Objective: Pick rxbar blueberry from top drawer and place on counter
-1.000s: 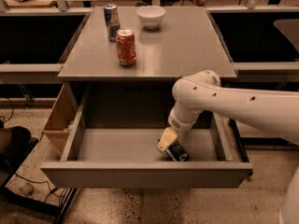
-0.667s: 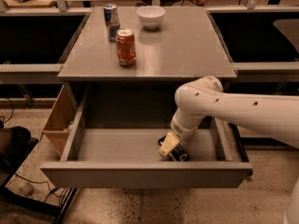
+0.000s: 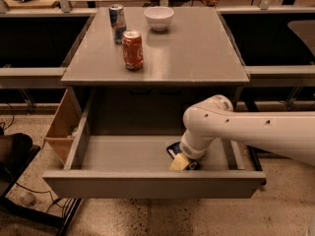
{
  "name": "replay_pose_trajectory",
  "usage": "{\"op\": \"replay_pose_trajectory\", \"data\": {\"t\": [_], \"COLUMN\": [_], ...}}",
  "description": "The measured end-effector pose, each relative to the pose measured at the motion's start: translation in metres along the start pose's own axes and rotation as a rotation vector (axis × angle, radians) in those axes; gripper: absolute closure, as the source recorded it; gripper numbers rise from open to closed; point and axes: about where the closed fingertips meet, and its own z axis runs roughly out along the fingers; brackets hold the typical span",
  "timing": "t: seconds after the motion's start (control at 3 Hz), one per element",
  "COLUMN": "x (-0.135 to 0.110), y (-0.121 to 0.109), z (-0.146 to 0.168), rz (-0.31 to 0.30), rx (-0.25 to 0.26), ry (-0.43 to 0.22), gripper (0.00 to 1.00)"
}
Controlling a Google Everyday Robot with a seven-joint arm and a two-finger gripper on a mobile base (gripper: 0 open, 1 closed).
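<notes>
The top drawer (image 3: 147, 183) stands pulled open below the counter (image 3: 197, 53). The rxbar blueberry (image 3: 173, 149) lies on the drawer floor at the front right; only its two ends show, on either side of my gripper. My gripper (image 3: 181, 163) reaches down into the drawer on the white arm, right over the bar and close to the drawer's front panel. A cream fingertip (image 3: 179, 162) shows at the bar's near end. The rest of the bar is hidden under the gripper.
On the counter stand an orange soda can (image 3: 133, 49), a blue-and-silver can (image 3: 117, 23) and a white bowl (image 3: 158, 17). A small tan wooden compartment (image 3: 61, 129) hangs at the drawer's left. Long grey ledges (image 3: 29, 75) run off to both sides.
My gripper has moved down and toward the drawer's front panel, settling over the bar. The bar has stayed in about the same place.
</notes>
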Motion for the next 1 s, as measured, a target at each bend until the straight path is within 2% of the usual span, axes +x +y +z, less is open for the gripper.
{"op": "replay_pose_trajectory", "data": {"t": [1.0], "x": [-0.002], "y": [0.000], "z": [-0.017], "rz": [0.000], "rx": [0.000], "ry": [0.001], "gripper": [0.93]}}
